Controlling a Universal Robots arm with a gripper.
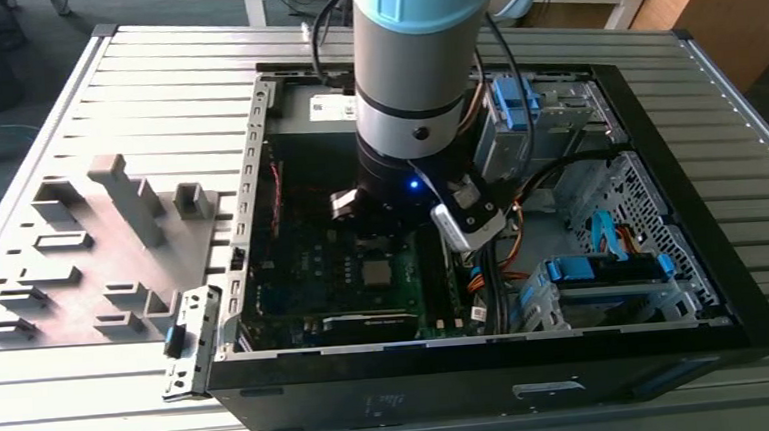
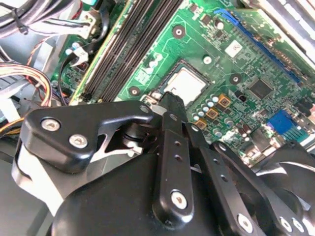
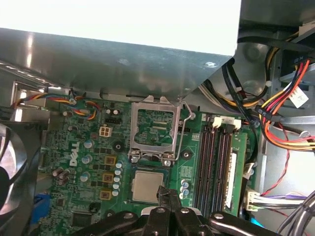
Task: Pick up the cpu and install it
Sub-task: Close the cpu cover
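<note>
Jaws: pressed together, with nothing between them.
Gripper (image 3: 169,195): it hangs low over the green board, its tip just beside one edge of the cpu (image 3: 146,187).
Cpu: it lies flat in its square seat on the board, inside the computer case (image 1: 501,369). Nothing holds it.
Done: the chip looks like it is in its place.
Left: the metal frame (image 3: 147,157) next to the seat stands open, not shut over the chip.
First wrist view: shows the open frame and the long memory slots (image 3: 214,167) beside the chip.
Second wrist view: shows the gripper's black arms up close.
Exterior view: shows the big arm (image 1: 422,63) reaching down into the case, and a grey tray (image 1: 94,263) on the table (image 1: 149,80), at the exterior view's left.
</note>
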